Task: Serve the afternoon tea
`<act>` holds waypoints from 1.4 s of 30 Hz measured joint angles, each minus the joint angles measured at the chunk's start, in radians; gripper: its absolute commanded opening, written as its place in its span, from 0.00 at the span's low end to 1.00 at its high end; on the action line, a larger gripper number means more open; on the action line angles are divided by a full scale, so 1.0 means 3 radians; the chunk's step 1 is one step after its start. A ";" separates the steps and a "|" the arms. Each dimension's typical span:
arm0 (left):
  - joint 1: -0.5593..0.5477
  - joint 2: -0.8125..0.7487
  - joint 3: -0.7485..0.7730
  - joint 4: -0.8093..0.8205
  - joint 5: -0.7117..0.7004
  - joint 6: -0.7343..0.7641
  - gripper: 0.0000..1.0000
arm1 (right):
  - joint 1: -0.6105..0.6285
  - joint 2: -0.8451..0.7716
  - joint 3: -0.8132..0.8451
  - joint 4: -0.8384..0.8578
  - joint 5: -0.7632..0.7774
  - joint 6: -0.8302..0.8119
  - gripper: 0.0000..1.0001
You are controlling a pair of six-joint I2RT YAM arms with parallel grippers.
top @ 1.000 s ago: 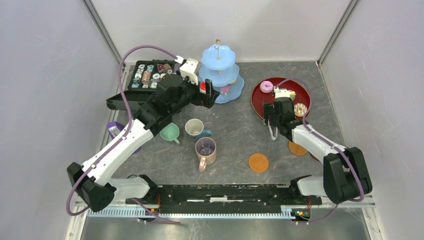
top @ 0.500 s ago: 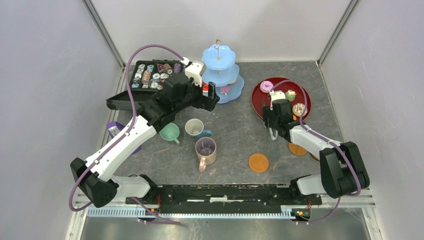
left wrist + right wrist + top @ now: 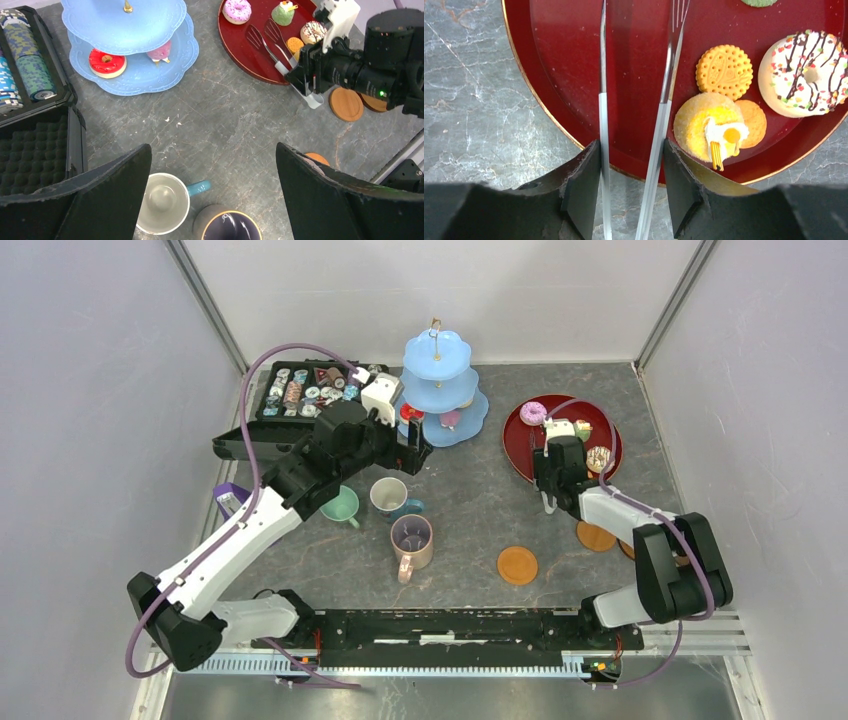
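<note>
My right gripper [image 3: 631, 165] is half open around the metal tongs [image 3: 669, 75], one finger against each arm; the tong tips lie over the red plate [image 3: 574, 50]. On the plate sit a sprinkled doughnut [image 3: 809, 72], a biscuit [image 3: 724, 71] and a yellow cake [image 3: 704, 125]. The pale-blue stand [image 3: 440, 390] holds a red doughnut [image 3: 107, 62] and a pink pastry [image 3: 161, 51] on its bottom tier. My left gripper [image 3: 214, 150] hangs open and empty above the white-and-blue mug [image 3: 162, 202] and the pink-purple mug [image 3: 227, 225]. The mint mug [image 3: 340, 506] stands to their left.
An open black case [image 3: 300, 390] of poker chips lies at the back left. Brown coasters [image 3: 517, 565] [image 3: 595, 537] lie on the table near the right arm. A purple object [image 3: 232, 500] sits at the left edge. Grey walls enclose the table.
My right gripper moved down to the plate's edge and narrowed onto the tongs. My left gripper drew back a little from the stand.
</note>
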 measured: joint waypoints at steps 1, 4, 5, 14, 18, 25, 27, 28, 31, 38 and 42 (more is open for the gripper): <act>-0.0015 -0.0017 -0.0022 0.0000 -0.0008 0.0000 1.00 | -0.0006 0.0032 0.0039 -0.0014 -0.0006 0.0013 0.58; -0.0067 -0.0060 -0.0060 -0.0008 -0.0039 0.0000 1.00 | -0.0027 0.0109 0.0127 -0.0027 -0.0004 0.0032 0.64; -0.0093 -0.0080 -0.0072 -0.0011 -0.0053 0.0001 1.00 | -0.0036 0.0127 0.0144 -0.0025 -0.0004 0.0042 0.67; -0.0305 -0.0261 -0.0259 0.0017 -0.0301 0.0114 1.00 | -0.0095 0.0294 0.0161 0.0060 0.0014 0.0055 0.68; -0.0323 -0.0264 -0.0374 0.0045 -0.0340 0.0154 1.00 | -0.0095 0.0379 0.0183 0.0128 0.0020 0.0051 0.54; -0.0333 -0.0264 -0.0425 0.0088 -0.0389 0.0172 1.00 | -0.0100 0.0387 0.0183 0.0154 0.0034 0.0041 0.48; -0.0334 -0.0264 -0.0425 0.0089 -0.0398 0.0175 1.00 | -0.0100 0.0387 0.0187 0.0148 0.0031 0.0031 0.49; -0.0334 -0.0264 -0.0425 0.0089 -0.0403 0.0177 1.00 | -0.0100 0.0387 0.0191 0.0146 0.0029 0.0023 0.49; -0.0334 -0.0264 -0.0426 0.0089 -0.0407 0.0195 1.00 | -0.0100 0.0395 0.0289 0.0052 0.0023 -0.0036 0.51; -0.0334 -0.0264 -0.0426 0.0089 -0.0408 0.0203 1.00 | -0.0121 0.0510 0.0618 -0.0056 -0.0064 -0.0181 0.54; -0.0334 -0.0263 -0.0426 0.0089 -0.0411 0.0203 1.00 | -0.0148 0.0662 0.0735 -0.0117 -0.0127 -0.0242 0.55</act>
